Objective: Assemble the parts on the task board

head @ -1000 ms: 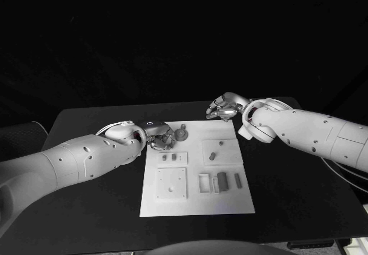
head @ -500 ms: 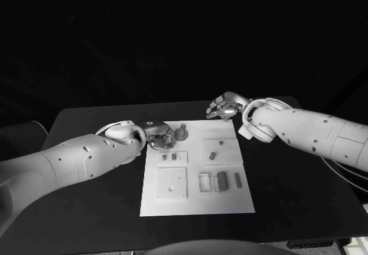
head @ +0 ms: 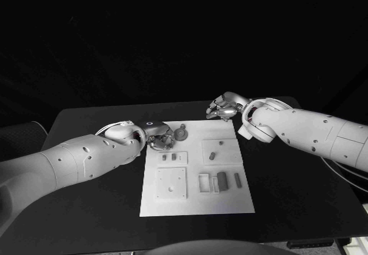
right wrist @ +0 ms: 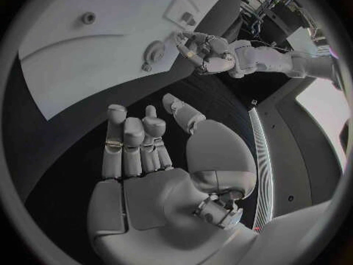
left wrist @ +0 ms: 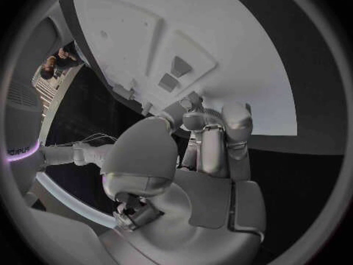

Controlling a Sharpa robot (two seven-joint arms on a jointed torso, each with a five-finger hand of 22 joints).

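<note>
Left hand: on the board's far left corner, fingers curled together, hold unclear.
Right hand: beyond the far edge, fingers apart, empty.

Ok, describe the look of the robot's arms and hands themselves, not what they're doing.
Both arms are smooth white shells with small dark screw holes. The left hand and right hand are silver metal with segmented fingers and rounded, glossy palm casings. A thin cable runs along the right arm's outer side, and fine wires run along the left wrist.
</note>
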